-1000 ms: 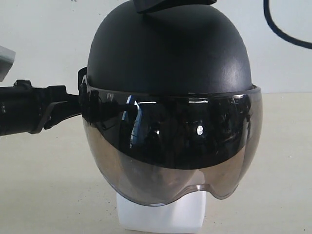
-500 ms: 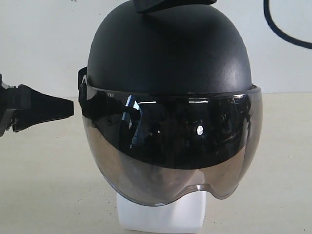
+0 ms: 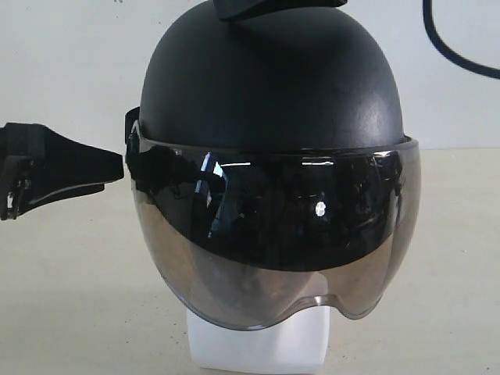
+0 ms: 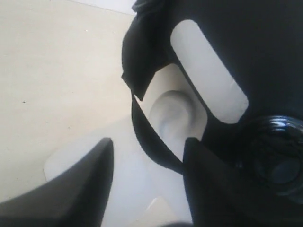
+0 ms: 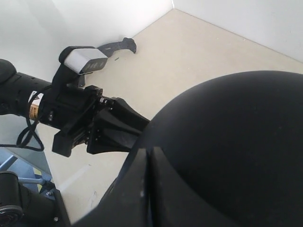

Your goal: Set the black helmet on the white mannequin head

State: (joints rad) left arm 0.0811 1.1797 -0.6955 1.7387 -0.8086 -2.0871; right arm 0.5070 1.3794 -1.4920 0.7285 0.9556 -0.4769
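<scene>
Black helmet (image 3: 273,86) seated over white mannequin head (image 3: 258,351) — stiff shell, likely light but slick; safest held at rim or crown, never by scratch-prone visor (image 3: 273,258); left gripper (image 3: 113,173) parted, empty, just left of it; right gripper (image 5: 149,161) closed on nothing, resting atop the crown.

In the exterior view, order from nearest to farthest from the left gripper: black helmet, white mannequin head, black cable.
1. black helmet, beside the left gripper.
2. white mannequin head, low centre.
3. black cable, top right.

One black helmet (image 3: 273,78), one white mannequin head (image 3: 258,348), apparently two end effectors (image 4: 147,144) (image 5: 147,158).
</scene>
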